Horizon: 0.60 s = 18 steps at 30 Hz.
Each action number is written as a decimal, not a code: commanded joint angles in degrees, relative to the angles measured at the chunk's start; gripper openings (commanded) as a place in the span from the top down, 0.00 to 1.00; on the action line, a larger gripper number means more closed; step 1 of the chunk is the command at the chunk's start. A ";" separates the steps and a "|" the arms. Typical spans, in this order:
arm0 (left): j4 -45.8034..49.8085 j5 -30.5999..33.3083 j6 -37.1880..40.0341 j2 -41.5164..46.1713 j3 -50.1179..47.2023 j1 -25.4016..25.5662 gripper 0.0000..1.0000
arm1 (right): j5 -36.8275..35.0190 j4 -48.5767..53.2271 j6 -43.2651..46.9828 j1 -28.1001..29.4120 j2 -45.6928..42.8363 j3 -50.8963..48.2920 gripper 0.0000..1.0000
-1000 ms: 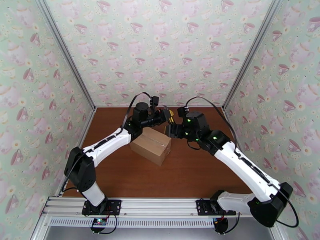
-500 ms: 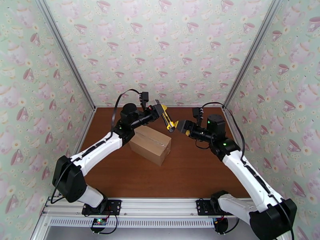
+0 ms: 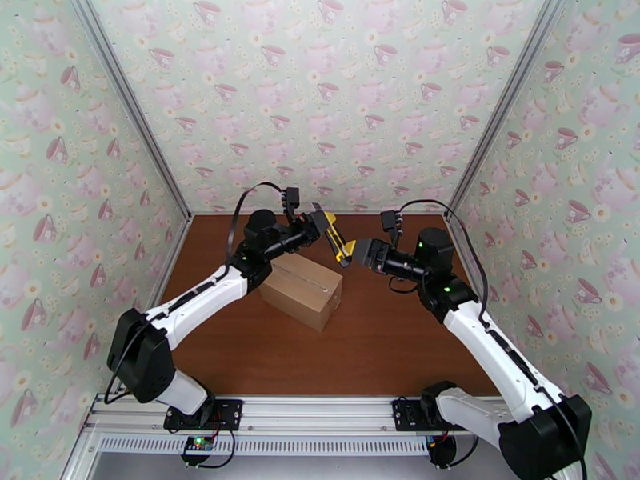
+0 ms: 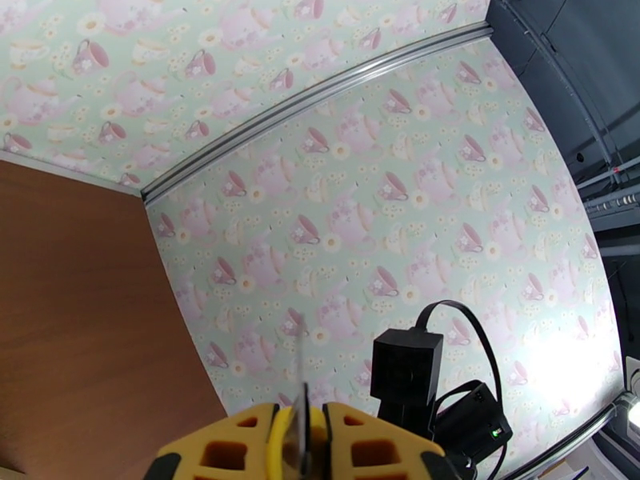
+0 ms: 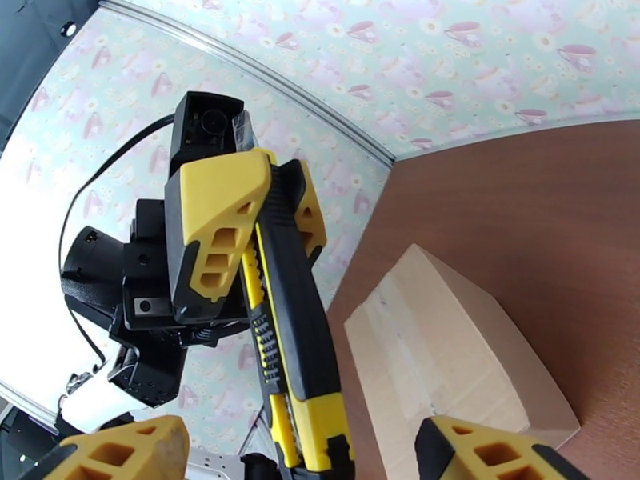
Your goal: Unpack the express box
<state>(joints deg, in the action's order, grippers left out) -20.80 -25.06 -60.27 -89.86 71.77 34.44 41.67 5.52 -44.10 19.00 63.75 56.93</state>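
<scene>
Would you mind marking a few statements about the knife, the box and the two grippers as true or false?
1. The left gripper is clamped on the utility knife. True.
2. The express box has its top flaps folded open. False: the flaps lie closed, with the tape seam running along the top.
3. The right gripper has shut its jaws on the knife. False: in the right wrist view its jaws stand wide apart, one on either side of the knife's lower end.
4. The express box rests on the brown table. True.
</scene>
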 commanded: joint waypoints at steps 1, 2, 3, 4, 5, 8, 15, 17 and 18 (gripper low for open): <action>1.10 0.86 0.06 -0.76 2.51 0.49 1.00 | -7.04 8.51 6.71 0.89 -1.19 3.96 0.21; 3.08 1.57 0.88 -0.67 2.99 0.57 1.00 | -10.86 12.60 9.75 2.13 -1.33 5.56 0.21; 5.02 2.27 1.76 -0.66 3.47 0.64 1.00 | -14.84 16.07 12.35 3.54 -1.33 7.13 0.20; 6.91 3.01 2.48 -0.57 4.00 0.84 1.00 | -19.18 19.67 15.11 5.62 -0.90 9.16 0.18; 7.98 3.56 3.01 -0.46 4.41 0.94 1.00 | -21.35 21.67 16.58 6.82 -0.33 10.36 0.16; 10.08 4.88 3.58 -0.70 5.38 1.16 1.00 | -25.75 24.86 18.00 8.94 1.38 12.61 0.00; 13.09 6.33 3.62 -2.10 7.19 1.87 1.00 | -38.14 28.88 21.85 14.76 4.62 16.46 0.02; 13.92 6.58 3.58 -2.41 7.82 2.20 1.00 | -40.85 30.12 22.81 15.91 5.77 17.53 0.03; 14.63 6.71 3.68 -2.72 8.32 2.40 1.00 | -42.14 30.60 23.08 16.57 6.43 18.18 0.04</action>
<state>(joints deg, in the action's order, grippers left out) -7.99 -19.79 -57.74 -91.57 77.43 36.23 7.18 32.12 -23.99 34.26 68.93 72.29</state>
